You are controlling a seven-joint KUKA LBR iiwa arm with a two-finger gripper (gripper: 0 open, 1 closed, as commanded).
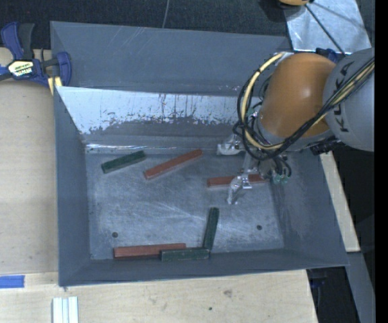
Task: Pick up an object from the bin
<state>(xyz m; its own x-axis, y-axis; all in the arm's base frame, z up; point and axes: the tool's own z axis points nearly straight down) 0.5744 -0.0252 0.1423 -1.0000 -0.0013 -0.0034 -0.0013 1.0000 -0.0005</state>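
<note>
**Grey bin floor, gripper down at the right-hand brown bar**

Scuffed grey sheet metal forms the floor and sloping walls of the grey metal bin (73, 200), with several flat bars lying on it, some of them touching. The two-finger gripper (238, 188) is low over the right part of the floor, at the right end of a short reddish-brown flat bar (219, 182) that lies almost level across the view. The wrist and its cables cover the meeting point, so I cannot tell whether the gripper is open or closed, or whether it has the bar.

To do this step well, I judge the grip should cross the bar's narrow width and sit a little in from the end, so the bar does not swing or slip when lifted. The lift should go straight up, clear of the near right wall. A longer reddish-brown flat bar (172, 163) and an upright dark green flat bar (211, 227) lie near but apart, and need not be disturbed.

No brand, label or writing on the bars or bin can be read.
</note>
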